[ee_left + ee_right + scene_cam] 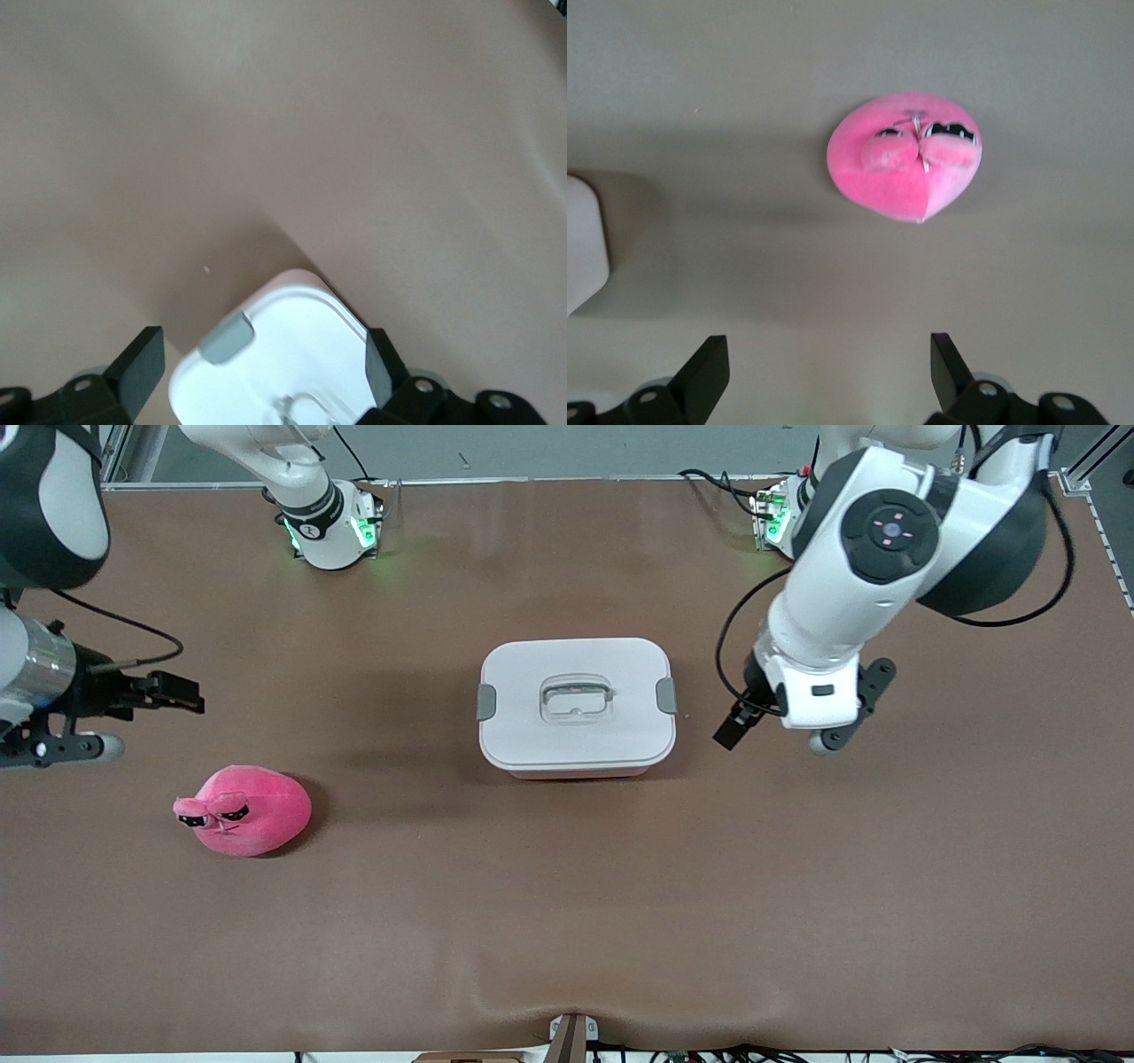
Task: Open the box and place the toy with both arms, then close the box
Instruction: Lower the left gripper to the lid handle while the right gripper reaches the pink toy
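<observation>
Fingers (142, 367) of the left gripper (780, 731) stand apart and empty over bare tabletop (797, 886) just beside the box (576, 707), toward the left arm's end; those of the right gripper (133, 717) are likewise spread and empty, near the edge at the right arm's end. Box at mid-tabletop, white lid (576, 682) seated, both grey clips (486, 701) apparently latched. Toy (244, 811) lies well apart from it toward the right arm's end, nearer the front edge. Opening seems not yet begun; the next move likely calls for grasping the lid's handle.
</observation>
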